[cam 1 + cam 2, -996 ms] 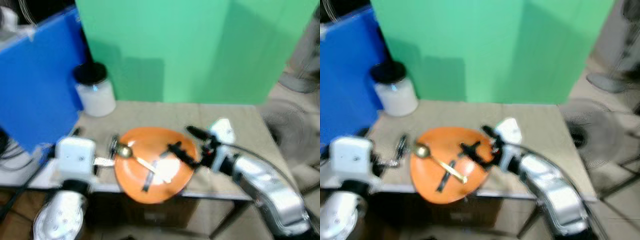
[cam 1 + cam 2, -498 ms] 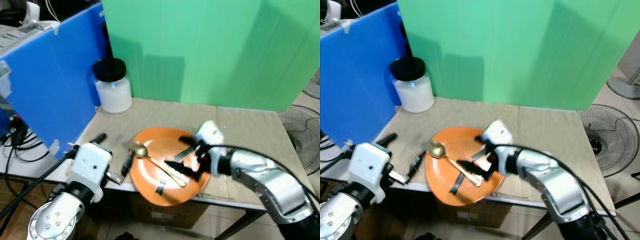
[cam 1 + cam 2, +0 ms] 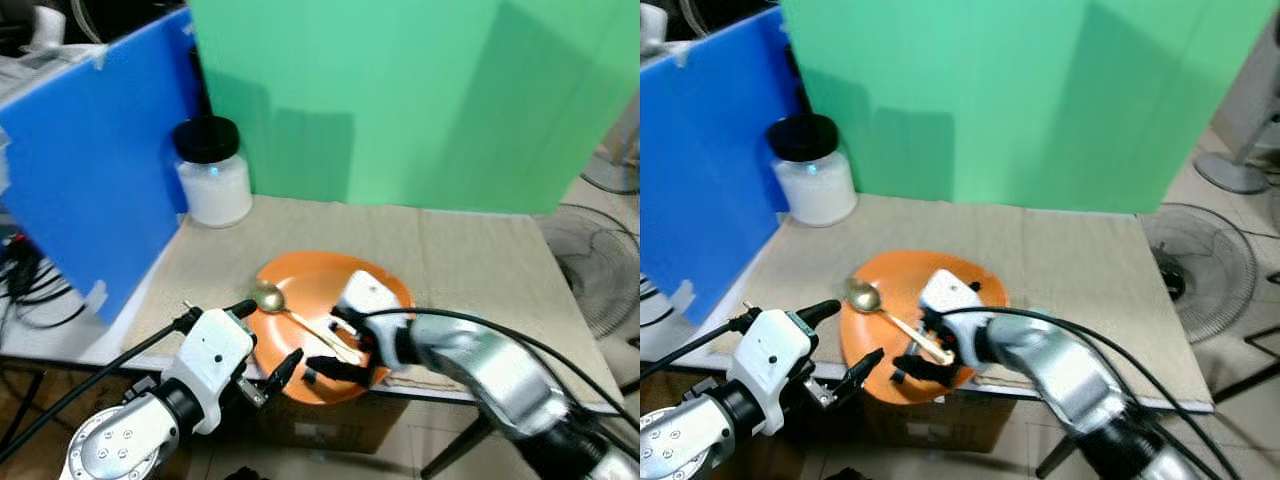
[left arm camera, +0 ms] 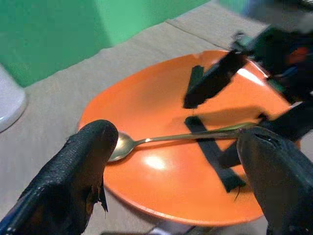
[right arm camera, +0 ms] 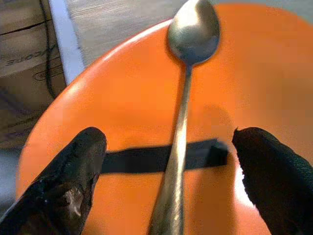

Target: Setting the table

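An orange plate (image 3: 300, 335) is placed at the near edge of the table, and its near rim seems to hang a little over that edge. A gold spoon (image 5: 182, 115) is laid in the plate, with its bowl at the far left rim and its handle pointed to the near right. Black strips (image 4: 211, 154) are seen on the plate's surface.

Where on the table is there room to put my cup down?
The bare table between the orange plate and the green board is free. The front edge is crowded: both grippers, left and right, sit around the spoon.
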{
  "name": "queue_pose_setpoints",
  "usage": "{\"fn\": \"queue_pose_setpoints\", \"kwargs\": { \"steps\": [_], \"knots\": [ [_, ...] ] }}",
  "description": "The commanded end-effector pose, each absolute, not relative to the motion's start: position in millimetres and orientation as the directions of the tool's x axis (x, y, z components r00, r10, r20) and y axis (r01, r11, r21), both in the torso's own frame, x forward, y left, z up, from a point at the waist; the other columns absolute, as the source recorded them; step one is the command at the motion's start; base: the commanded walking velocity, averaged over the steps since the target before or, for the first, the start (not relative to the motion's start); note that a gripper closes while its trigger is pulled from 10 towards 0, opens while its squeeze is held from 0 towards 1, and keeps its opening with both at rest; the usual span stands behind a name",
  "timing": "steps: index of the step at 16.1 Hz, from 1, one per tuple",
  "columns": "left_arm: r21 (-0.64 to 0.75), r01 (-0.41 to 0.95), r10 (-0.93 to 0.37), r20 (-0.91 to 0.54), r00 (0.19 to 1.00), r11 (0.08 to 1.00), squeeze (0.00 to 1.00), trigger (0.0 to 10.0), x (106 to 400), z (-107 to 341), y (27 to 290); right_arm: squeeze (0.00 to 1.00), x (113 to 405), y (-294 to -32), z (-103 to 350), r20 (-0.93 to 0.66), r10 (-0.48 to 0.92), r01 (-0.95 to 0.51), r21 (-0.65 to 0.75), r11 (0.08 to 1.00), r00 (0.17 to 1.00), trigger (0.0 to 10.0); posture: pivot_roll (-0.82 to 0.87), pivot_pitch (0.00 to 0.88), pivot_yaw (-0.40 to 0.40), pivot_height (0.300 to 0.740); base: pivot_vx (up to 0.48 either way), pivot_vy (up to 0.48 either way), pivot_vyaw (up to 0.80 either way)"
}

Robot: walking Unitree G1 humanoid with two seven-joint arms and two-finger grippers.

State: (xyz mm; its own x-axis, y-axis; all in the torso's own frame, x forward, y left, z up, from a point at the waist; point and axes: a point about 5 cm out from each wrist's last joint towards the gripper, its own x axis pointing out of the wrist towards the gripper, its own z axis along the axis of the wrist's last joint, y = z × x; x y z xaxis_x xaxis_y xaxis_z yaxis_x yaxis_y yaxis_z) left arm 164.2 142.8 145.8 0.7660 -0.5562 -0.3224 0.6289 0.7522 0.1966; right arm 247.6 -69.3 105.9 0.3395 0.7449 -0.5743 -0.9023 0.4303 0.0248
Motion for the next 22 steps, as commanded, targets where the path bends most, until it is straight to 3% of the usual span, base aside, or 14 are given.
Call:
{"fn": "queue_pose_setpoints", "kwargs": {
  "steps": [1, 2, 4, 5, 7, 9, 10, 22],
  "knots": [
    [0.197, 0.647, -0.573, -0.325, 0.752, 0.737, 0.0, 10.0, 162.0, 149.3, 141.3, 0.0, 251.6, -67.4, 102.2, -0.601, 0.716, -0.893, 0.009, 0.45, 0.355, 10.0, -0.06, 0.01, -0.017, 0.74, 0.0, 0.0, 0.0],
    [0.188, 0.658, -0.581, -0.34, 0.74, 0.729, 0.0, 10.0, 160.2, 148.1, 141.7, 0.0, 253.6, -60.7, 98.5, -0.602, 0.713, -0.888, 0.016, 0.46, 0.359, 10.0, -0.06, 0.009, -0.018, 0.74, 0.0, 0.0, 0.0],
    [0.174, 0.677, -0.592, -0.365, 0.719, 0.716, 0.0, 10.0, 156.9, 145.5, 141.0, 0.0, 255.3, -51.7, 95.5, -0.595, 0.72, -0.881, 0.043, 0.471, 0.356, 8.9, -0.06, 0.008, -0.021, 0.74, 0.0, 0.0, 0.0],
    [0.168, 0.681, -0.594, -0.373, 0.713, 0.712, 0.0, 10.0, 155.4, 144.5, 140.6, 0.0, 255.3, -47.7, 93.4, -0.601, 0.719, -0.887, 0.036, 0.46, 0.348, 5.0, -0.06, 0.008, -0.024, 0.74, 0.0, 0.0, 0.0],
    [0.165, 0.684, -0.595, -0.378, 0.709, 0.71, 0.0, 10.0, 154.3, 143.7, 140.2, 0.0, 255.5, -43.2, 91.8, -0.602, 0.722, -0.894, 0.029, 0.447, 0.341, 4.2, -0.06, 0.007, -0.026, 0.74, 0.0, 0.0, 0.0],
    [0.158, 0.69, -0.598, -0.389, 0.701, 0.706, 0.0, 10.0, 152.4, 142.6, 140.0, 0.0, 258.3, -35.4, 88.8, -0.609, 0.719, -0.902, 0.01, 0.431, 0.336, 0.7, -0.05, 0.005, -0.034, 0.74, 0.0, 0.0, 0.0],
    [0.155, 0.693, -0.6, -0.394, 0.697, 0.704, 0.0, 10.0, 151.4, 142.4, 139.9, 0.0, 259.9, -34.0, 88.2, -0.61, 0.717, -0.901, 0.011, 0.433, 0.337, 0.0, -0.05, 0.004, -0.036, 0.74, 0.0, 0.0, 0.0],
    [0.156, 0.691, -0.592, -0.405, 0.697, 0.706, 0.0, 10.0, 150.7, 142.2, 141.4, 0.0, 272.2, -37.8, 78.7, -0.632, 0.695, -0.873, 0.058, 0.485, 0.344, 0.0, -0.04, 0.002, -0.037, 0.74, 0.0, 0.0, 0.0]
  ]
}}
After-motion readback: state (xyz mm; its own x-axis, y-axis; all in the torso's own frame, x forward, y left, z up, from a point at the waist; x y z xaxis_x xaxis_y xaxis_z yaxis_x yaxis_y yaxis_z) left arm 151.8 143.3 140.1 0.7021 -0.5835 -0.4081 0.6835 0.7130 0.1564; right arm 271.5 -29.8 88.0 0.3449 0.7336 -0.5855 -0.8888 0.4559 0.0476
